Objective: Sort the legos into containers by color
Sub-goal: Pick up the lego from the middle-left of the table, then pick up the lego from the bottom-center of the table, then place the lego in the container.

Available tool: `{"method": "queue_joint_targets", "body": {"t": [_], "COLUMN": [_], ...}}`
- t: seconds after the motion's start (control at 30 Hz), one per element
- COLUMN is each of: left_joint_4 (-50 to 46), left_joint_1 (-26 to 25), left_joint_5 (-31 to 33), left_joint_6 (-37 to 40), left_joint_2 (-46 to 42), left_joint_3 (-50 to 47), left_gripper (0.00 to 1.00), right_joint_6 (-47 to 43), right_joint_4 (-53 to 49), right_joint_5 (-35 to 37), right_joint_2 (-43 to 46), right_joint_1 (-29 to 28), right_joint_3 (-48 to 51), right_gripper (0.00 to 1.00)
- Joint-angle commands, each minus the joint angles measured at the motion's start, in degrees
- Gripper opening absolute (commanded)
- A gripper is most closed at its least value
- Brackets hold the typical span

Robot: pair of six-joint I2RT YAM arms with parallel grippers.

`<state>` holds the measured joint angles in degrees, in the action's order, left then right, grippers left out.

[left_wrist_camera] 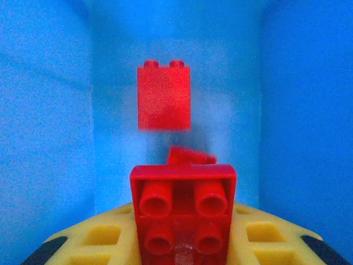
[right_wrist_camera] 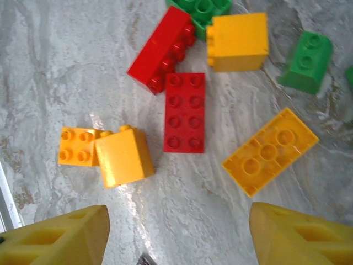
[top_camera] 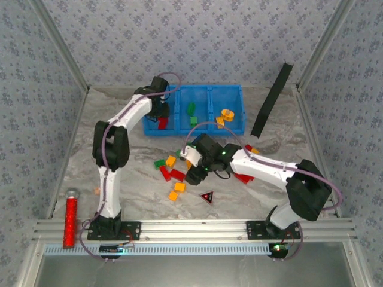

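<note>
Bricks lie spread on the grey table [right_wrist_camera: 66, 66] in front of our right gripper [right_wrist_camera: 177, 221]. Its two yellow fingers [right_wrist_camera: 55, 237] are wide apart & hold nothing. Just past one finger we see an orange block [right_wrist_camera: 124, 157] touching a small orange brick [right_wrist_camera: 76, 146]. Past the other finger [right_wrist_camera: 303, 237] lies an upside-down orange brick [right_wrist_camera: 270, 152]. Straight ahead btwn the two, a bit farther out, lies a flat red brick [right_wrist_camera: 185, 112], studs up, w/ a long red brick [right_wrist_camera: 162, 49] beyond it. A green brick [right_wrist_camera: 306, 61] sits far out on the other finger's side.

The top view gives us the whole layout. This pile is near the blue tray [top_camera: 208, 89], which has 3 parts side by side. Red pieces [top_camera: 163, 122] are in the part on our left arm's side, two green pieces are in the mid part, and orange pieces [top_camera: 226, 116] are in the last part. Our left gripper [top_camera: 160, 109] reaches down into the red part. A dark red triangle [top_camera: 207, 197] lies behind the right gripper, nearer the arm bases.

The left wrist view lets us tell the grip. The fingers are clamped on a red 4-stud brick [left_wrist_camera: 183, 212], studs facing the cam. Blue walls stand on both sides of the fingers. Ahead of them, deeper in the tray, sit a tall red brick [left_wrist_camera: 164, 95] & a small red bit [left_wrist_camera: 190, 157].
</note>
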<state>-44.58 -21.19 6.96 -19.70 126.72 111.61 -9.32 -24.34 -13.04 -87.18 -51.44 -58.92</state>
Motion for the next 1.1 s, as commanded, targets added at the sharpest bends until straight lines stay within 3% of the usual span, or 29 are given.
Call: {"method": "queue_joint_targets", "body": {"t": [0.0, 0.2, 0.7, 0.9, 1.07], "left_joint_4": [-1.51, -2.06, -0.03, 2.14, 2.06], "left_joint_1": [0.27, 0.38, 0.36, 0.36, 0.27], "left_joint_5": [1.35, -0.05, -3.13, -4.49, -5.37], "left_joint_6": [1.33, 0.13, -1.04, -0.88, -0.18], "left_joint_2": [5.51, 11.27, 9.24, 4.86, 0.95], "left_joint_3": [6.36, 11.63, 7.56, 4.09, 2.84], "left_gripper": [0.27, 0.27, 0.37, 0.43, 0.49], "right_joint_6": [-3.10, -5.34, -7.56, -5.85, -5.54], "right_joint_4": [2.34, 2.84, 1.90, 2.02, 3.46], "right_joint_5": [-1.73, -1.00, 1.06, 3.11, 3.06], "right_joint_2": [-1.79, -5.71, -14.57, -16.53, -16.45], "right_joint_1": [-1.97, -5.45, -9.14, -8.96, -9.21], "right_joint_3": [0.45, -1.26, -4.28, -4.99, -4.11], "right_gripper": [0.71, 0.73, 0.66, 0.53, 0.34]}}
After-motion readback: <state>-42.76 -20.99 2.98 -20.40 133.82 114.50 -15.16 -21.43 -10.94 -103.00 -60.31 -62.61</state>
